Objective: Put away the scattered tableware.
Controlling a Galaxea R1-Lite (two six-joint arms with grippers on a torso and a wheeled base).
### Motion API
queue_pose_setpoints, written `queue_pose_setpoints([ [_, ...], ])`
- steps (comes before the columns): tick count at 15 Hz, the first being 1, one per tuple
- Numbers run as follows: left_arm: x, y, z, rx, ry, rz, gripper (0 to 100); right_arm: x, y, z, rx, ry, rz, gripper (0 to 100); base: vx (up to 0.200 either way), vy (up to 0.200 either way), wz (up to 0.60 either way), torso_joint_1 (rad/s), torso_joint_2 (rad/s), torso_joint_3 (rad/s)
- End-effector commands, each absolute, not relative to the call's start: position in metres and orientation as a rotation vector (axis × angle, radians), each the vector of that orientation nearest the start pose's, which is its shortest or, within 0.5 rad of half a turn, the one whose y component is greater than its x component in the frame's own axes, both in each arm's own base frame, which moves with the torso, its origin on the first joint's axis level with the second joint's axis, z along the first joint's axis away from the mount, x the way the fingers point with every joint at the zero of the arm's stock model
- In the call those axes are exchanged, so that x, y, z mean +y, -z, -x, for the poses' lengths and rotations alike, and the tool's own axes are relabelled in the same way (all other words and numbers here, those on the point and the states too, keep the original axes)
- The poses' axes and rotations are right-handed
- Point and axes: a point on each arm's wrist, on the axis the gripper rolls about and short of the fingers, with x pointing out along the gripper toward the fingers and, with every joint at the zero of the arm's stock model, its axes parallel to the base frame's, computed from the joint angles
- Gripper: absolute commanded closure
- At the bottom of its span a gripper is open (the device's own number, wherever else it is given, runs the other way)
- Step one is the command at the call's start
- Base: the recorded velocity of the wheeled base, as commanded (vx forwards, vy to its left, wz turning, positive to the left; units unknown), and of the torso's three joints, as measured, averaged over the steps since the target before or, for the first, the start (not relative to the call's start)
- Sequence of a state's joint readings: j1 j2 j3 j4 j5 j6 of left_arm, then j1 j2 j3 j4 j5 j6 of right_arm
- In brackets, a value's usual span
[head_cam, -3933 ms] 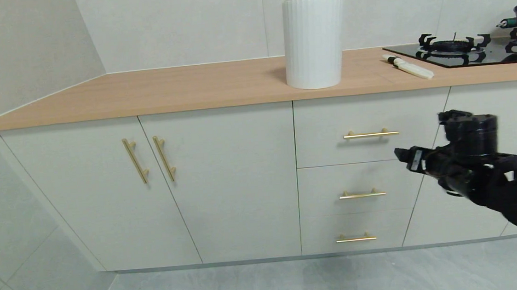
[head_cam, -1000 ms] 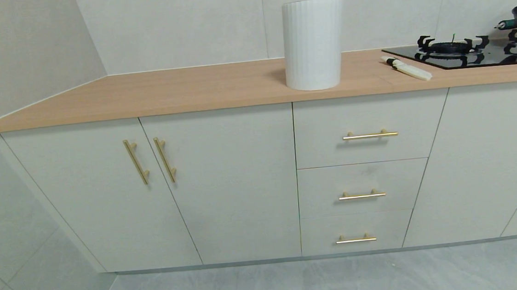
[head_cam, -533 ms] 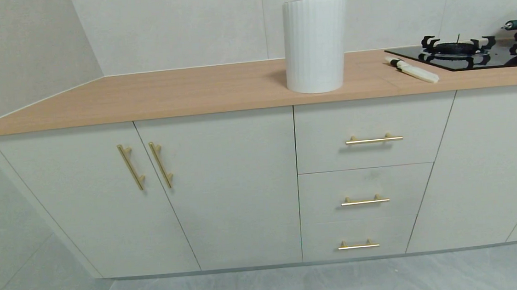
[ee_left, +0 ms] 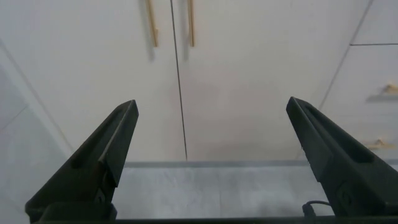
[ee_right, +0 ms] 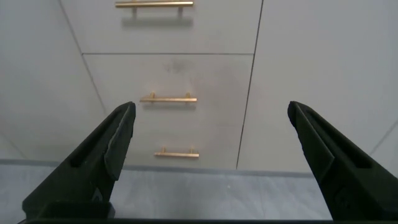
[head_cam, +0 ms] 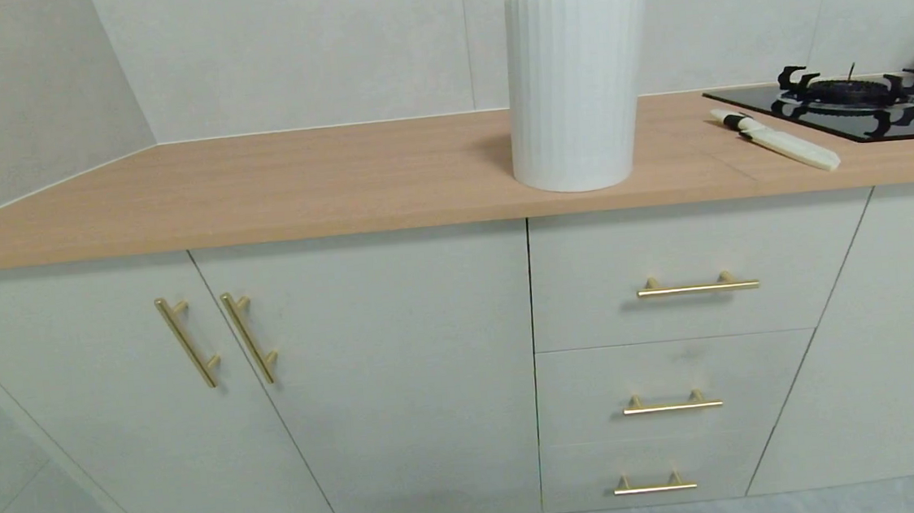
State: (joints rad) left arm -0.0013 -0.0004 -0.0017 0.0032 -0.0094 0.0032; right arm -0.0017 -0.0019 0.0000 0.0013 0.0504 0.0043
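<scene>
Our left end effector (ee_left: pixel 211 155) hangs low before the double cupboard doors (ee_left: pixel 180 81), fingers spread wide and holding nothing. The right end effector (ee_right: pixel 211 155) is just as wide and just as bare, and faces the stack of drawers (ee_right: pixel 168 74). We judge that both arms are kept down to stay below the wooden surface (head_cam: pixel 296 179) and that the open fingers are ready for a first grasp.

The piece to be put away, a pale utensil (head_cam: pixel 774 139) with a dark band at one end, lies flat on that surface. It sits between the white ribbed canister (head_cam: pixel 578 88) and the hob (head_cam: pixel 853 107), just beside the hob's edge, loose as if left where it was last used. The canister stands upright near the front edge, above the top drawer. We take it, or one of the drawers, for the likely home. Nothing has yet been gathered.
</scene>
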Motion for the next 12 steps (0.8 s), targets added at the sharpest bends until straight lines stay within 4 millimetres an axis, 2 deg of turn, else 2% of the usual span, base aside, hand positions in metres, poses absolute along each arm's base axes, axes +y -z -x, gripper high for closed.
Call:
queue_pose_setpoints([
  [1, -0.0002, -0.0756, 0.0229, 0.002, 0.011, -0.003, 0, 0.0012, -0.0753, 0.0228, 0.002, -0.051, -0.005, 0, 0.200, 0.000, 0.00, -0.002, 0.00, 0.002],
  [9, -0.0002, -0.0756, 0.0229, 0.002, 0.011, -0.003, 0, 0.0012, -0.0755, 0.0228, 0.000, -0.051, -0.003, 0, 0.200, 0.000, 0.00, 0.003, 0.00, 0.005],
  [12, -0.0002, -0.0756, 0.0229, 0.002, 0.011, -0.003, 0, 0.0012, -0.0753, 0.0228, 0.002, -0.051, -0.002, 0, 0.000, 0.000, 0.00, 0.000, 0.00, 0.000],
])
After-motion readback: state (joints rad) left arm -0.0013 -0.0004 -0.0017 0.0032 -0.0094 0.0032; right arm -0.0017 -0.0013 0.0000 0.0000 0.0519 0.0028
